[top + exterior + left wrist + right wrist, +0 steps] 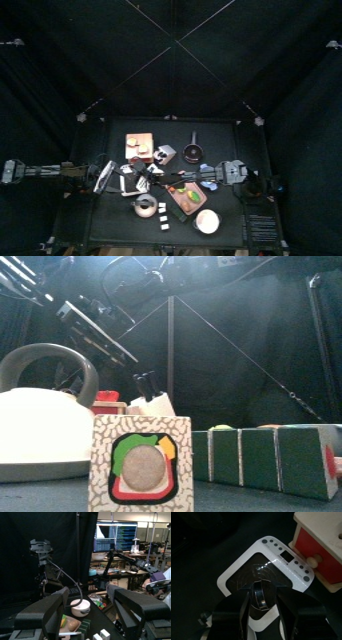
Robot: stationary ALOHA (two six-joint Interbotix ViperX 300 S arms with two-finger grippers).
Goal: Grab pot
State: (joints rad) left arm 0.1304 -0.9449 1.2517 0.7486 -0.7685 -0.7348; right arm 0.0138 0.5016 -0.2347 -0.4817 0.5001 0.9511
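In the right wrist view a clear lid with a dark round knob (264,571) sits on the black plate of a white toy hob (284,554). Its knob stands between the jaws of my right gripper (262,609). Those jaws stand open on either side of the knob, and I cannot tell whether they touch it. From above, the right gripper (171,181) reaches past the table's middle toward the left. My left gripper (90,612) is open with nothing in it, and rests at the table's left side (118,176).
A wooden box with a red, knobbed drawer (321,544) stands beside the hob. At the front are a white kettle-like vessel with a grey hoop handle (34,426), a printed box (140,466) and green-and-white blocks (267,456). A small pan (194,152), a wooden board (194,195) and a white bowl (207,222) crowd the table.
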